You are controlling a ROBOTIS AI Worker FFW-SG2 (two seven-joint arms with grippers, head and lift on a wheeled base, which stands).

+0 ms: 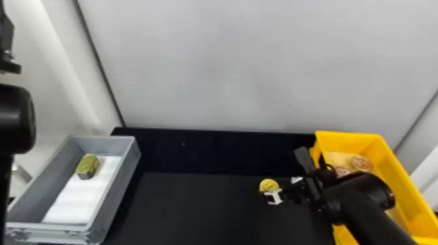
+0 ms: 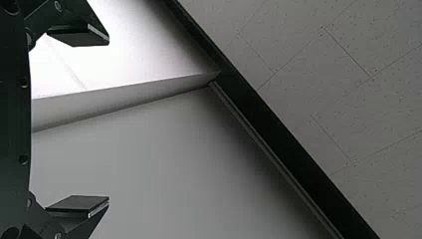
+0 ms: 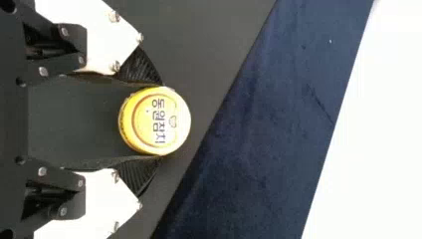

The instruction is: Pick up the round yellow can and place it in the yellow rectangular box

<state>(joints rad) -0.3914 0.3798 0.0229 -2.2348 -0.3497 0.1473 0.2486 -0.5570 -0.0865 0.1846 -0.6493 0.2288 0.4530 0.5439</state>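
Observation:
In the head view my right gripper (image 1: 277, 190) is over the dark table, left of the yellow rectangular box (image 1: 402, 182), with the round yellow can (image 1: 269, 184) at its fingertips. The right wrist view has the same gripper (image 3: 160, 121) shut on the yellow can (image 3: 154, 124), a finger pressed to each side, the printed lid facing the camera. Whether the can touches the table I cannot tell. At the head view's left edge, my left gripper (image 1: 8, 60) is parked high; in the left wrist view this gripper (image 2: 107, 122) stands open and holds nothing.
Round cans (image 1: 361, 163) lie inside the far part of the yellow box, partly behind the right arm. A grey box (image 1: 130, 169) on the left holds a gold angular can (image 1: 87, 166) and a white liner (image 1: 73, 203). A pale wall rises behind the table (image 1: 195, 208).

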